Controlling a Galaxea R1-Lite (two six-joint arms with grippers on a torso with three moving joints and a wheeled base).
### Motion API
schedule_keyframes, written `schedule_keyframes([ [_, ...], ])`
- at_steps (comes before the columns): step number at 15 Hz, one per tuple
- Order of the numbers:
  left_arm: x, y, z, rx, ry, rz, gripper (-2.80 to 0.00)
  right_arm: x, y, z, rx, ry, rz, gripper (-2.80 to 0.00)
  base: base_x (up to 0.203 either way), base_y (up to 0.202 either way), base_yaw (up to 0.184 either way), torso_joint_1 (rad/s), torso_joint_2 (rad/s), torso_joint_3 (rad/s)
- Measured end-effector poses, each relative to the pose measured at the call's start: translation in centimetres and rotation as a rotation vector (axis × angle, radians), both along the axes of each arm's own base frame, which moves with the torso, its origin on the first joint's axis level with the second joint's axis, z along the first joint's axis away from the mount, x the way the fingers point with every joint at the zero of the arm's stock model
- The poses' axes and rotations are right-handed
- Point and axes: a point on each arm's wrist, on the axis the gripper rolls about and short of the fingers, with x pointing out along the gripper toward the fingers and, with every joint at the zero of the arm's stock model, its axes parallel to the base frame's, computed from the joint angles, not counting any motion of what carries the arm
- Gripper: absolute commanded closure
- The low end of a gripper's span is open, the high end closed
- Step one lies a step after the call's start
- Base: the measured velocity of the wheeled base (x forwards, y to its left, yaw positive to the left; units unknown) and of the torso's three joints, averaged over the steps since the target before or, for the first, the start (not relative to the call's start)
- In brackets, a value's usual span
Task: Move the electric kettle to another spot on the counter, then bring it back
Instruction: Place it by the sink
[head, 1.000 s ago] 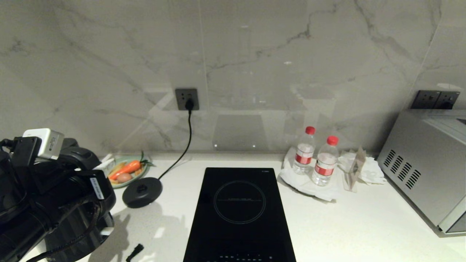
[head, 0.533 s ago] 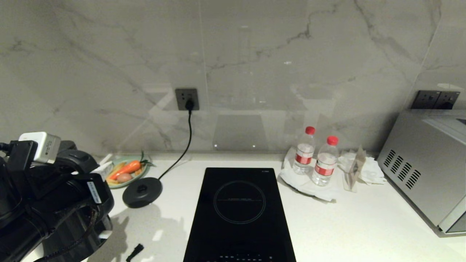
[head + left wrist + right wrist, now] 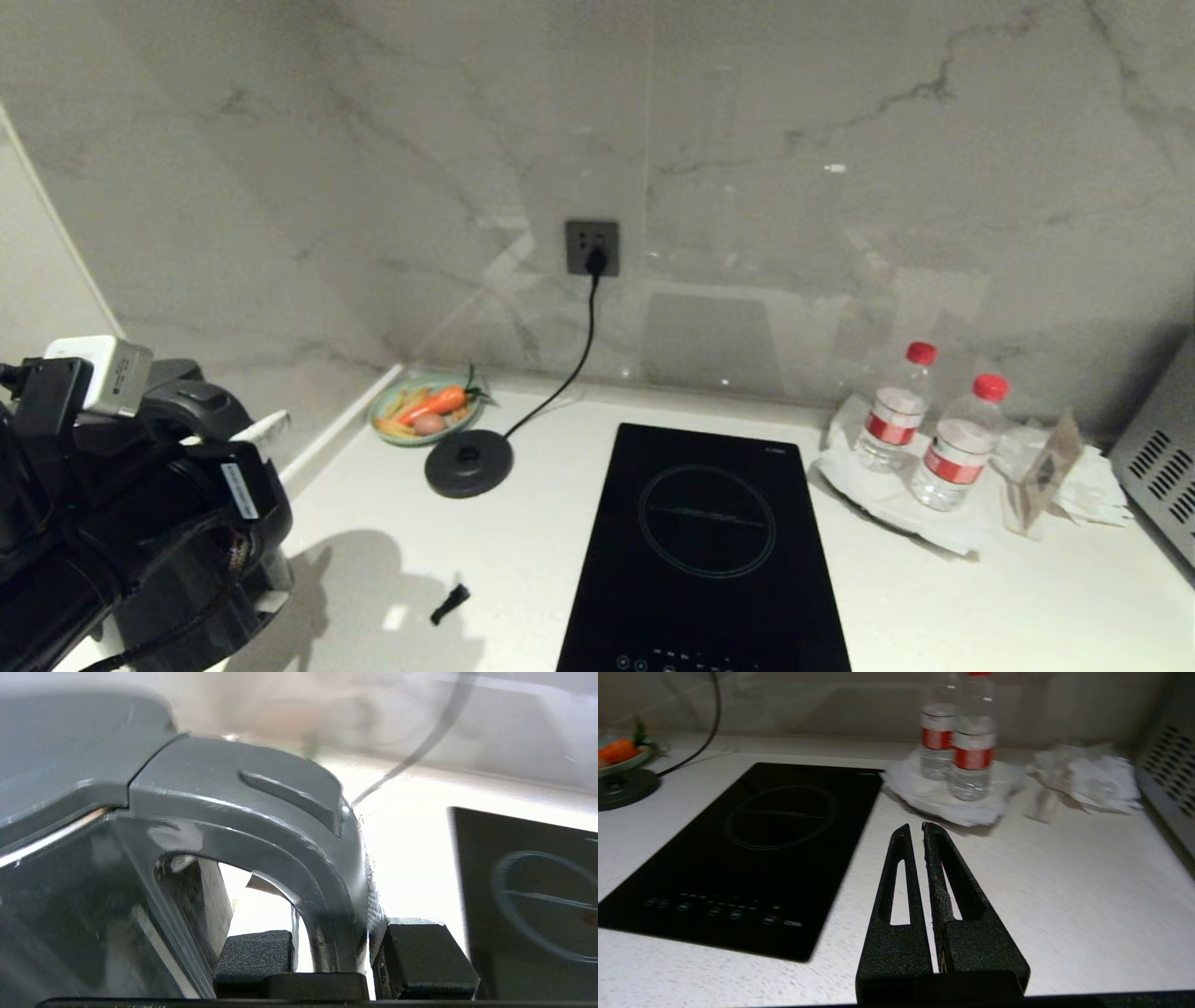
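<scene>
Electric kettle (image 3: pixel 243 812) hangs in left pincer (image 3: pixel 336 952), base disc (image 3: pixel 469 463) apart.

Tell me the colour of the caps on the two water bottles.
Red, on both bottles; the head view shows them best.

one electric kettle (image 3: pixel 261 812), one round base disc (image 3: pixel 469 463), one hob (image 3: pixel 709 551), two water bottles (image 3: pixel 894 420), one plate of vegetables (image 3: pixel 425 417), one wall socket (image 3: pixel 592 247), one small black piece (image 3: pixel 450 604) on table (image 3: pixel 980 607)

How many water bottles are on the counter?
2. One water bottle stands beside the other water bottle on white paper, right of the black hob. None seems hidden.
</scene>
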Motion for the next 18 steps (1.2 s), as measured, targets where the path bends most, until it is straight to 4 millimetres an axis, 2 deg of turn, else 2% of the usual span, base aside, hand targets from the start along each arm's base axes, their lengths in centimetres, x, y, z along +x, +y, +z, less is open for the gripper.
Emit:
schedule_keyframes([
  [18,-0.16,0.08,0.09,-0.001,-0.007,0.002,0.00,0.00,0.00,0.00,0.001,0.000,-0.001,0.00,-0.001,-0.008,0.174,0.004,0.00,0.003],
])
